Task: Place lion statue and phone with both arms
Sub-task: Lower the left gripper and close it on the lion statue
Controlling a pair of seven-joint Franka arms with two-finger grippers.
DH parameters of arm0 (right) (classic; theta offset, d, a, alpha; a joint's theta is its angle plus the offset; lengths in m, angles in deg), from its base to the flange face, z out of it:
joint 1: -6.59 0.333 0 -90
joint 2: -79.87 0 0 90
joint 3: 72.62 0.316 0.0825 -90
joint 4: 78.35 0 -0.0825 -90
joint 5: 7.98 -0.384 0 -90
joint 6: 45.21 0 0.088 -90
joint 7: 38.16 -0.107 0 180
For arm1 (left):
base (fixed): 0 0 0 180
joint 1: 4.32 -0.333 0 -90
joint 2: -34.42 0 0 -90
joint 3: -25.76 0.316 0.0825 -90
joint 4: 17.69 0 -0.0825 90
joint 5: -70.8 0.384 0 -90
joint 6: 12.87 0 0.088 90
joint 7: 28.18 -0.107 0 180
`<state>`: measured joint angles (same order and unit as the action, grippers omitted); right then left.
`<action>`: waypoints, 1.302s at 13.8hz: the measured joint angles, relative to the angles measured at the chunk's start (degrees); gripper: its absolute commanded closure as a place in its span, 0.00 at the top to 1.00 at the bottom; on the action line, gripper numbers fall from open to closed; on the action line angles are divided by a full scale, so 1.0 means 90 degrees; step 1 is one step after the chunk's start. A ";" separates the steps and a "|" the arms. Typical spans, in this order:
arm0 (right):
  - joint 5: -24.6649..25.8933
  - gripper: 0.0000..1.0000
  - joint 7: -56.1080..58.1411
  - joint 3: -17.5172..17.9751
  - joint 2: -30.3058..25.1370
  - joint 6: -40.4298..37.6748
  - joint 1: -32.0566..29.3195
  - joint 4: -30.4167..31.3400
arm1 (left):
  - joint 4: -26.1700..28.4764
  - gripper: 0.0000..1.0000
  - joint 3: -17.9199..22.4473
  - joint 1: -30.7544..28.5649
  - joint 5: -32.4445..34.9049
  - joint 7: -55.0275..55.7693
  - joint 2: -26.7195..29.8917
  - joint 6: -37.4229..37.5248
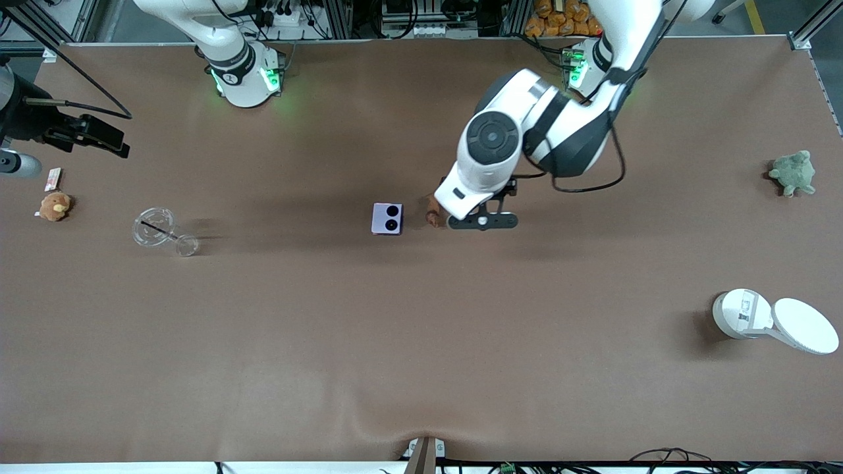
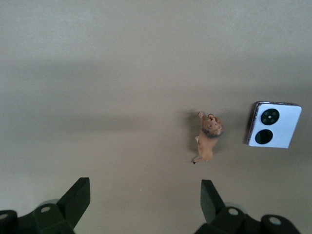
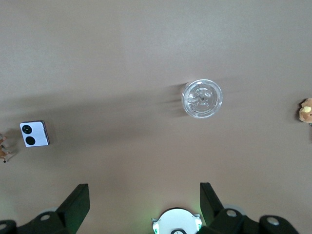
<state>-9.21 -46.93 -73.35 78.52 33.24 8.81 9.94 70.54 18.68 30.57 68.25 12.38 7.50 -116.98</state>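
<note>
Mid-bench: lion statue [image 2: 208, 137] lies beside the phone [image 2: 273, 125], toward the left arm's end
Left pincer [image 2: 146, 200]: fingers spread, empty, over the bench just by the statue
Right pincer [image 3: 141, 202]: spread, empty, waiting high
Tip: probably centre over the slim body, descend straight, avoid nudging the phone

Lion statue [image 2: 208, 137] just beside phone [image 1: 386, 218], toward left arm's end.

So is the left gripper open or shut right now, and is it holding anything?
Open and empty. The left gripper hangs above the table with fingers spread apart, nothing between them; the lion statue lies on the table beside the phone.
</note>
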 measured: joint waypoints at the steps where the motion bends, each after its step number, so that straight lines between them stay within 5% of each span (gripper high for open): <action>1: 0.0000 1.00 0.0000 0.0000 0.0000 0.0000 0.0000 0.0000 | 0.0011 1.00 -0.0001 0.0083 0.0113 0.0125 -0.0137 -0.0131; 10: 0.0000 1.00 0.0000 0.0000 0.0004 0.0000 0.0000 0.0000 | 0.0043 1.00 0.0000 0.0899 0.0710 0.1129 -0.1312 -0.1303; 18: 0.0000 1.00 0.0000 -0.0001 0.0005 0.0000 0.0000 0.0000 | 0.0041 1.00 0.0021 0.0962 0.0716 0.1133 -0.1574 -0.1793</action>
<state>-9.21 -46.93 -73.35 78.57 33.24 8.81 9.94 70.91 18.87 39.22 74.70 22.57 -6.67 -133.11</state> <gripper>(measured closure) 0.000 0.000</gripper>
